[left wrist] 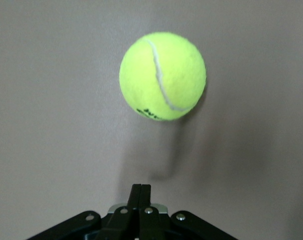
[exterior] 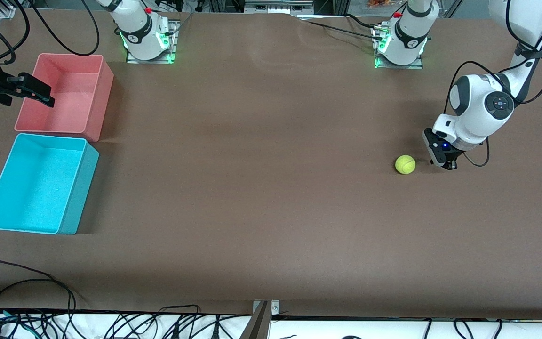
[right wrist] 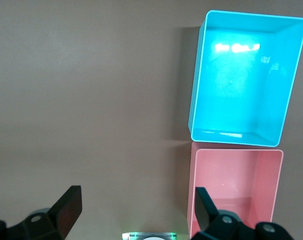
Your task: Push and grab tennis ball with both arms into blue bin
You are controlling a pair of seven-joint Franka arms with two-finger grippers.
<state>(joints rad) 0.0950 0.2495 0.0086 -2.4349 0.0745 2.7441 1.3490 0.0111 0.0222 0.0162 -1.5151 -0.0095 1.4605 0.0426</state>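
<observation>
Ball (exterior: 405, 164) sits on table at left arm's end, well apart from blue bin (exterior: 40, 183). Left gripper (exterior: 442, 160) just beside ball, jaws pressed together. Right gripper (exterior: 28, 90) waits over pink bin (exterior: 66, 92), jaws spread. Push and grab both pending, pretty much at the start.

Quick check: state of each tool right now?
Left tool: closed, holding nothing, beside the tennis ball.
Right tool: open, empty, up by the pink bin.

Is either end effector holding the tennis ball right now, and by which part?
Nothing is held. The tennis ball lies free on the table beside the shut left end effector, apart from it. The right end effector hangs open above the pink bin.
</observation>
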